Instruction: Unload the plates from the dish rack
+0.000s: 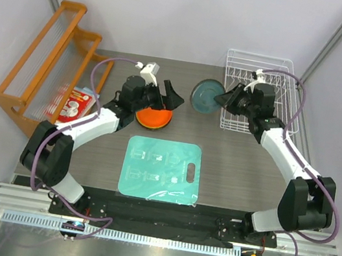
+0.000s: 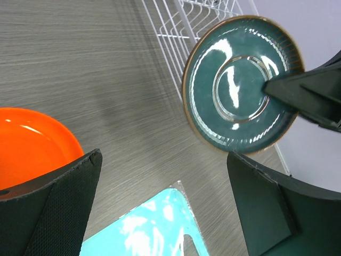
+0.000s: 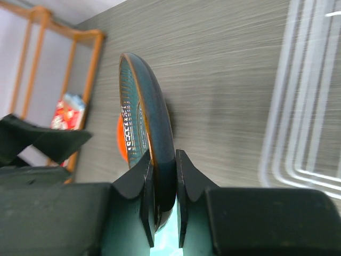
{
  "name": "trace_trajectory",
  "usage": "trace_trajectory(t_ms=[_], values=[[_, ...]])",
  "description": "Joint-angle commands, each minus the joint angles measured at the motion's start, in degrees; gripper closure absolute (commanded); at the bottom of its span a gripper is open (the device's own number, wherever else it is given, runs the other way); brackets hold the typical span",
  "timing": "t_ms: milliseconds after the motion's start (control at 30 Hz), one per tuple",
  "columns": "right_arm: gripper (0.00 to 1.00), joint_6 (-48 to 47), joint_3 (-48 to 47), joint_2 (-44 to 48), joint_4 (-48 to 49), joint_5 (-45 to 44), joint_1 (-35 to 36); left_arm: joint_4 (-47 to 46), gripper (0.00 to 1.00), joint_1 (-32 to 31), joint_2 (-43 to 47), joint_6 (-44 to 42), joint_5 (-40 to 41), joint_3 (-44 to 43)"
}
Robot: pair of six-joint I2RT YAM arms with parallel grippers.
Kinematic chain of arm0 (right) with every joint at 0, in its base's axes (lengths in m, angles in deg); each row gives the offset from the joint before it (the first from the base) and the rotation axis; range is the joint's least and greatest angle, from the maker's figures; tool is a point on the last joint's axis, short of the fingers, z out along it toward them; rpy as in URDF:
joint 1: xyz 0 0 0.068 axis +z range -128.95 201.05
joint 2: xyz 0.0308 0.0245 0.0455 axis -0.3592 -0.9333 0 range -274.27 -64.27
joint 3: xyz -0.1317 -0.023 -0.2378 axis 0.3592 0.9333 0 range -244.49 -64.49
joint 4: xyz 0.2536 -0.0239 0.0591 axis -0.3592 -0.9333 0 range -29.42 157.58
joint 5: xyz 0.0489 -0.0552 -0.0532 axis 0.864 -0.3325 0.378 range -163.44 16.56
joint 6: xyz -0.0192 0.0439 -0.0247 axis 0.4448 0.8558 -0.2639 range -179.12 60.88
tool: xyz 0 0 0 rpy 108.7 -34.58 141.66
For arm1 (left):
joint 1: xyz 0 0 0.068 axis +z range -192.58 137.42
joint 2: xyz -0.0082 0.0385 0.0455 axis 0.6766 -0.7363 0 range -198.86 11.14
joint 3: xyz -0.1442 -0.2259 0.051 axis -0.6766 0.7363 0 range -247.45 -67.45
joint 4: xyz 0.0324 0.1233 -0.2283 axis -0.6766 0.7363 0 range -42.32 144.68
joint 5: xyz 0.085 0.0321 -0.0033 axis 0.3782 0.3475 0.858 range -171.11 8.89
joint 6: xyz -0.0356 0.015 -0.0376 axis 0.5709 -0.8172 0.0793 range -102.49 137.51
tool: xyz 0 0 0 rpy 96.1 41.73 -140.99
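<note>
Top view, lower centre: a teal mat (image 1: 161, 169) is seen lying flat on the table (image 1: 242, 173), with nothing on it.

Just above the mat, left of centre: the orange plate (image 1: 154, 117) is noted flat on the table, out of the rack. Whether anything is stacked beneath it cannot be told. The left gripper (image 1: 163, 97) is held over its far edge, jaws wide apart, nothing between them.

Centre of the frame: the blue-teal plate (image 1: 206, 96) is held tilted, its face turned up towards the camera, clear of the table. It is clamped at its rim by the right gripper (image 1: 226, 98), both jaws pressed against its faces, as confirmed in the right wrist view. The plate is held outside the rack, just left of its wall.

Upper right: the dish rack (image 1: 262, 91) is observed; no plate is made out among its wires.

Upper left: a wooden rack (image 1: 50, 62) with a red packet (image 1: 73, 104) at its foot, neither involved.

Progress, as judged: the rack appears emptied. One plate is set down, and one is lifted out but not yet placed. Only these two plates are seen.
</note>
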Motion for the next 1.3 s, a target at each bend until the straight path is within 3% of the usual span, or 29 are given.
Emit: trace_trajectory(t_ms=[0, 367, 467, 500, 567, 600, 667, 967, 1000, 1067, 1167, 1233, 1267], values=[[0.99, 6.9, 1.3, 4.8, 12.9, 5.4, 2.6, -5.5, 0.01, -1.1, 0.3, 1.1, 0.6, 0.4], [0.99, 15.3, 7.6, 5.1, 23.9, 10.0, 7.3, -8.2, 0.02, -2.0, -1.7, 1.7, 1.2, 0.3], [0.99, 17.8, 9.1, 4.7, 27.4, 11.9, 7.5, -8.6, 0.24, -2.1, -2.0, 1.8, 1.4, 0.3], [0.99, 18.1, 9.4, 4.7, 27.7, 11.9, 7.6, -8.6, 0.42, -2.0, -2.0, 1.8, 1.6, 0.3], [0.99, 17.9, 9.7, 5.0, 27.6, 11.6, 7.6, -8.1, 0.59, -2.0, -1.7, 1.8, 2.1, 0.4], [0.99, 17.8, 9.7, 4.6, 27.6, 11.6, 7.6, -8.0, 0.80, -2.0, -1.6, 1.7, 2.5, 0.6], [0.99, 17.6, 9.2, 4.2, 27.4, 11.7, 7.6, -6.8, 1.00, -2.0, -1.4, 1.5, 3.3, 0.7], [0.99, 17.8, 8.1, 2.3, 28.6, 12.5, 7.7, -6.8, 0.99, -2.1, -0.9, 0.7, 2.3, 1.0], [0.99, 17.8, 8.4, 2.4, 28.9, 12.2, 7.7, -7.2, 0.79, -2.1, -0.9, 0.8, 2.4, 1.1], [0.99, 17.9, 9.0, 3.3, 30.3, 11.1, 7.6, -8.7, 0.48, -2.1, -0.4, 1.2, 2.8, 2.3], [0.99, 18.6, 9.4, 3.0, 31.8, 11.5, 7.6, -10.2, 0.38, -2.1, -0.1, 1.6, 3.0, 3.3], [0.99, 20.6, 10.1, 2.5, 34.6, 11.9, 7.6, -10.6, 0.38, -2.1, -0.6, 1.9, 2.3, 3.1], [0.99, 21.4, 10.3, 1.6, 35.8, 12.3, 7.6, -11.1, 0.46, -2.1, -0.9, 2.2, 1.9, 3.0]])
